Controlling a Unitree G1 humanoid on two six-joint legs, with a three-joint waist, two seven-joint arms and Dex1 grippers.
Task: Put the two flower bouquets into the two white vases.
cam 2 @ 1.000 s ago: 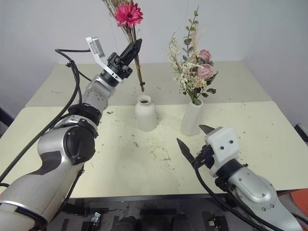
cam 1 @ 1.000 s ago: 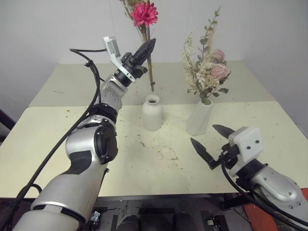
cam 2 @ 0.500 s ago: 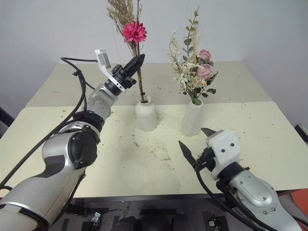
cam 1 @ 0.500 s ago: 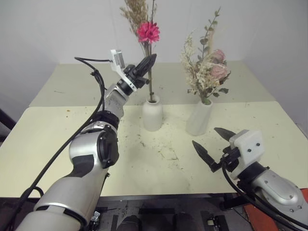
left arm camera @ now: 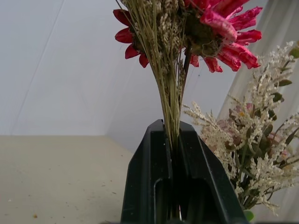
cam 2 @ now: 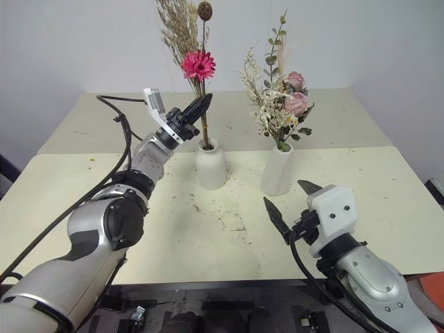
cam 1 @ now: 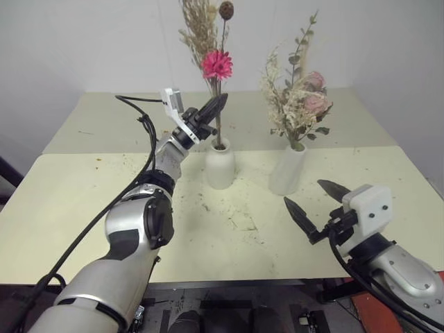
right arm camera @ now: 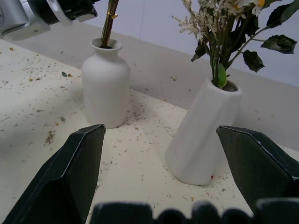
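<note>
holding grass bunch (cam 1: 216, 66) in bottle vase (cam 1: 220, 164), left pincer (cam 1: 212, 108) clamped | rose bouquet (cam 1: 298, 97) in cone vase (cam 1: 287, 170) | right pincer (cam 1: 320, 202) agape

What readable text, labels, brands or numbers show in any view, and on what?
None readable. The bottle-shaped vase, the cone vase, both bouquets, the table and the right tool carry no print, label or number.
</note>
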